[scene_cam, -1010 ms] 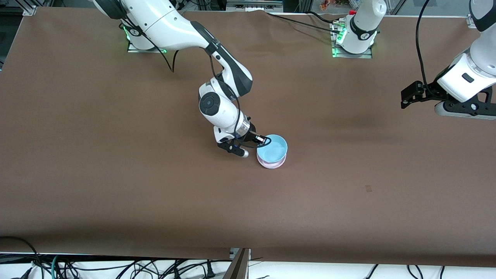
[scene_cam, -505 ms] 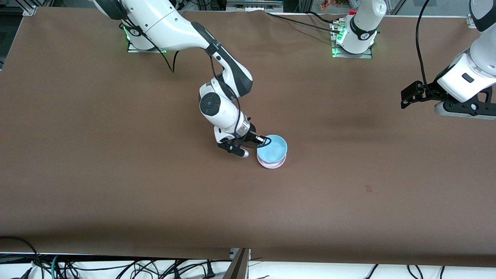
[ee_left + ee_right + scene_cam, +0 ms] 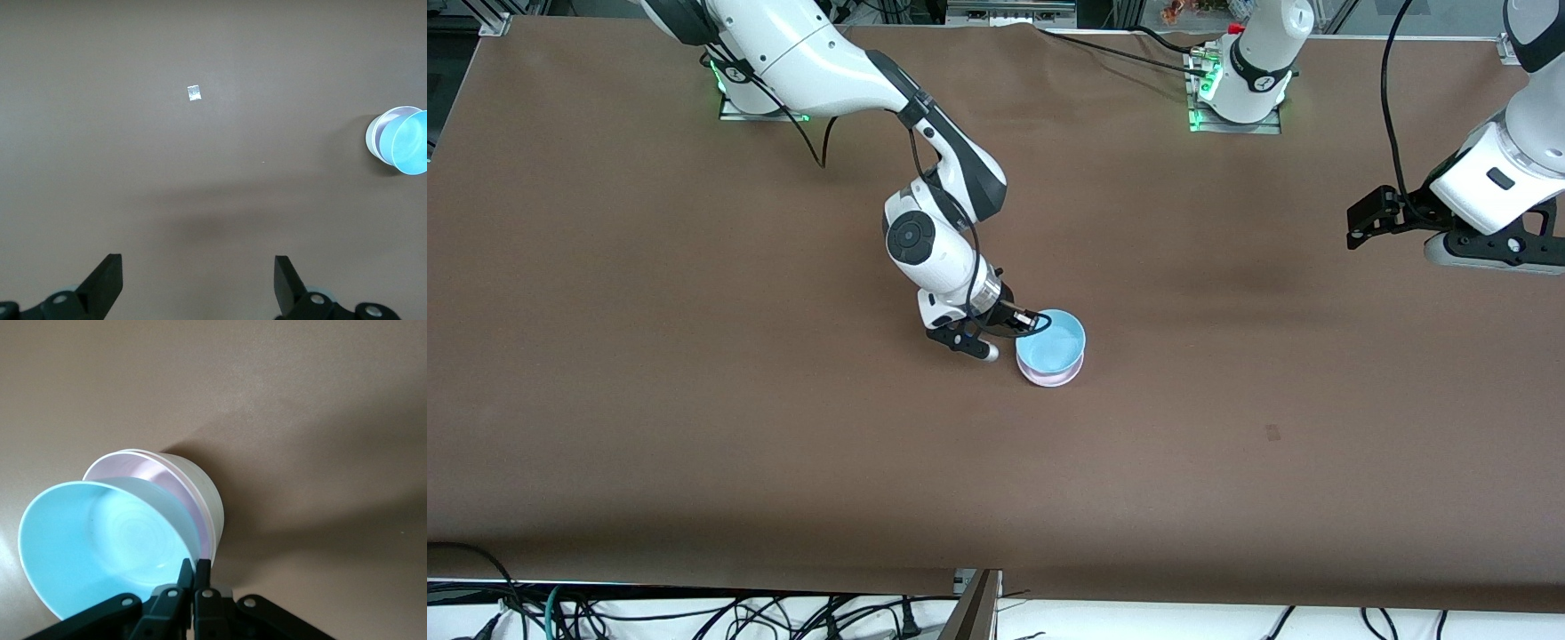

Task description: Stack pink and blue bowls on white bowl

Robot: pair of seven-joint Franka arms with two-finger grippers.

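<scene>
A light blue bowl (image 3: 1054, 345) rests tilted in the pink bowl (image 3: 165, 479), which is nested in the white bowl (image 3: 201, 488). The stack stands mid-table. My right gripper (image 3: 1035, 320) is shut on the blue bowl's rim on the side toward the right arm's end; in the right wrist view its fingertips (image 3: 194, 570) pinch that rim. My left gripper (image 3: 1357, 228) hangs open and empty over the left arm's end of the table. In the left wrist view the left gripper (image 3: 197, 268) is wide apart over bare table, and the stack of bowls (image 3: 402, 139) shows far off.
The brown table (image 3: 694, 400) is bare around the stack. A small tape mark (image 3: 1272, 433) lies nearer the front camera toward the left arm's end. Cables run along the table's front edge and by the arm bases.
</scene>
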